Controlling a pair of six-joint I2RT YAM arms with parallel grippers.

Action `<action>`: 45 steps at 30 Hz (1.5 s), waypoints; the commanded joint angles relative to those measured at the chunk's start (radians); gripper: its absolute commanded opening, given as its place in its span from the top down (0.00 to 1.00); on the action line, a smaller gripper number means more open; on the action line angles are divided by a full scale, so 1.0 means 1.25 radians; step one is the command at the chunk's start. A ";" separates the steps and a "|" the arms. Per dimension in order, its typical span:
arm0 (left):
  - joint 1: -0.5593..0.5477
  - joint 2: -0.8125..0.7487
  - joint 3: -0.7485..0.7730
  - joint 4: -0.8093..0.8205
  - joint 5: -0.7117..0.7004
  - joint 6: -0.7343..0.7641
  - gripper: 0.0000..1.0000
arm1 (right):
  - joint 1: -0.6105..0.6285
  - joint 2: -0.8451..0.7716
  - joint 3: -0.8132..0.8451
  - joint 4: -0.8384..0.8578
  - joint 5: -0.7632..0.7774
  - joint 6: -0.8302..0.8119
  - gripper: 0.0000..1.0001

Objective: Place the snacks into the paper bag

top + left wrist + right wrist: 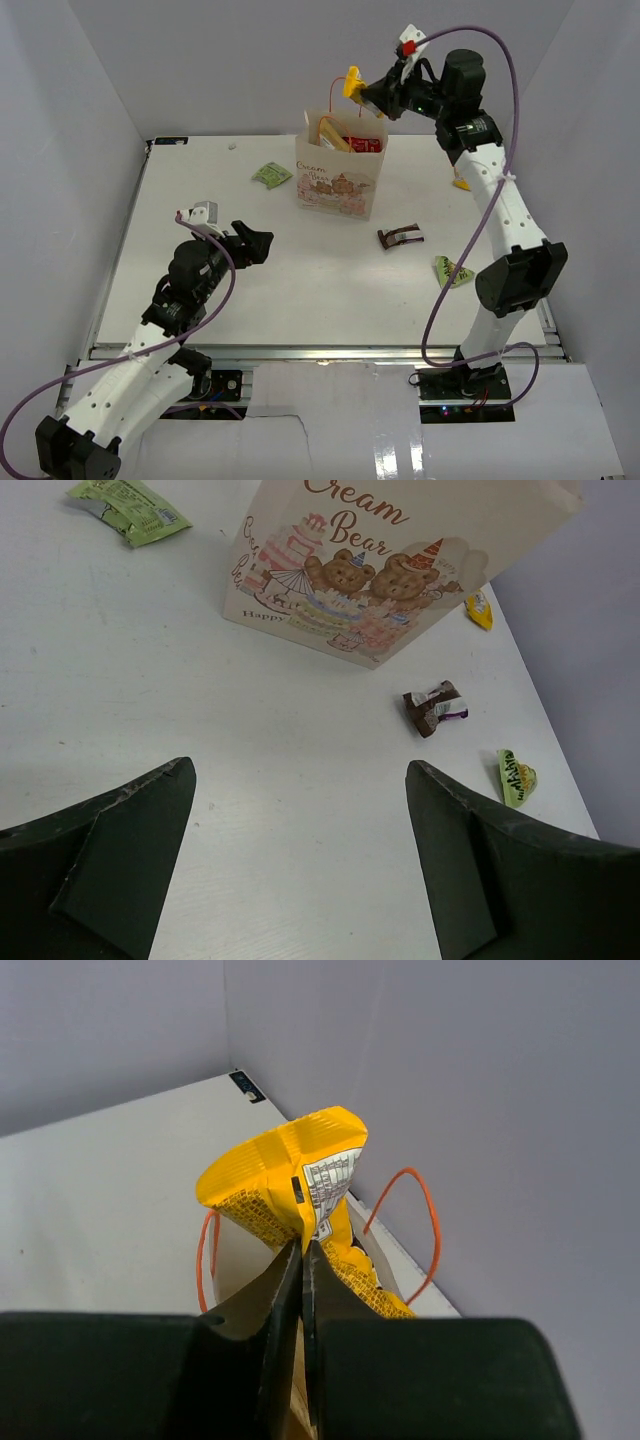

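Note:
The cream paper bag [338, 185] [400, 540] stands upright at the table's back middle, its orange handles [425, 1230] showing. A tan-yellow bag [333, 133] and a red packet [362, 144] sit inside it. My right gripper [368, 92] [302, 1250] hangs above the bag's opening, shut on a yellow pouch [352, 82] [290, 1185]. On the table lie a green packet [271, 176] [128, 507], a dark brown bar wrapper [402, 237] [434, 708], another green packet [452, 270] [516, 777] and a yellow pouch [461, 183] [480, 608]. My left gripper [262, 245] [300, 780] stands open and holds nothing, well above the table in front of the bag.
Grey walls enclose the table on the left, back and right. The right arm's lower link [520, 280] stands next to the right-hand green packet. A green packet lies to the left of the bag.

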 commanded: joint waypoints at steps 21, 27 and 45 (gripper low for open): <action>0.004 0.169 0.113 -0.060 -0.154 -0.179 0.07 | 0.056 -0.014 -0.192 0.158 0.366 0.184 0.42; 0.108 0.421 0.315 -0.080 -0.080 -0.264 0.13 | -0.048 -0.069 -0.171 0.058 0.136 0.169 0.33; 0.258 1.271 1.058 -0.190 0.087 -0.279 0.19 | -0.344 -0.327 -0.695 -0.121 -0.137 -0.104 0.27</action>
